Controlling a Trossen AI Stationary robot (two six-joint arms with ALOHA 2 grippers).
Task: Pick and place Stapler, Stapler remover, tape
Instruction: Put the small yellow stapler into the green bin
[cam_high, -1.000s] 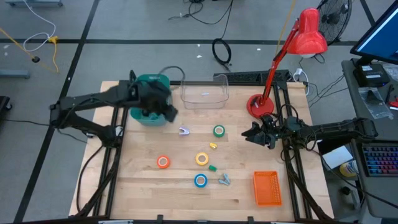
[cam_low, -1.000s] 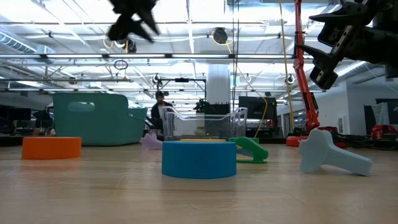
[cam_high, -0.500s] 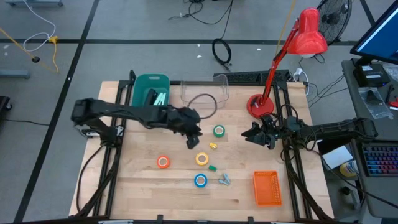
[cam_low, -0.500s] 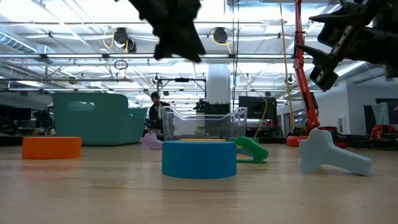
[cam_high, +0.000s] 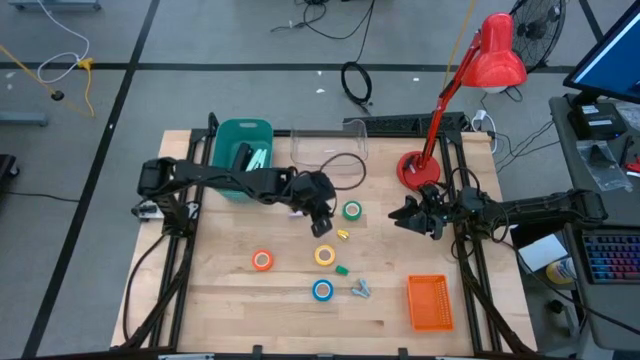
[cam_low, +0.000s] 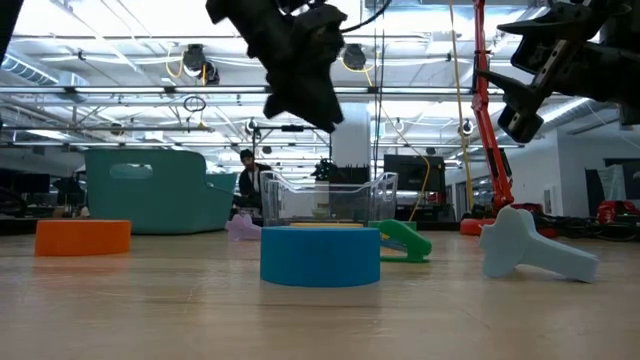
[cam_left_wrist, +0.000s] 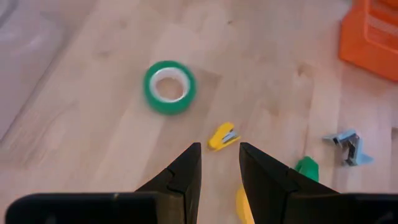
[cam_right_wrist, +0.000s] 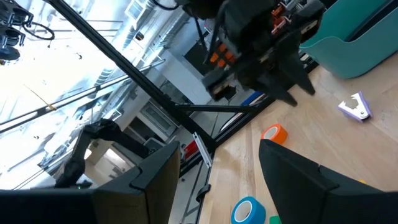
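High view: the left gripper hangs mid-frame beside the green tape, likely lining up a pick; the right gripper waits centre-right. Left wrist view: its fingers stand parted, empty, framing the small yellow stapler. Right wrist view: fingers released.

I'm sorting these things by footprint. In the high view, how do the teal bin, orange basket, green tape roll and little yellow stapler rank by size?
Largest to smallest:
1. Teal plastic bin, though the left arm covers part of it.
2. Orange mesh basket, a little smaller.
3. Green ring-shaped tape roll.
4. Small yellow stapler.
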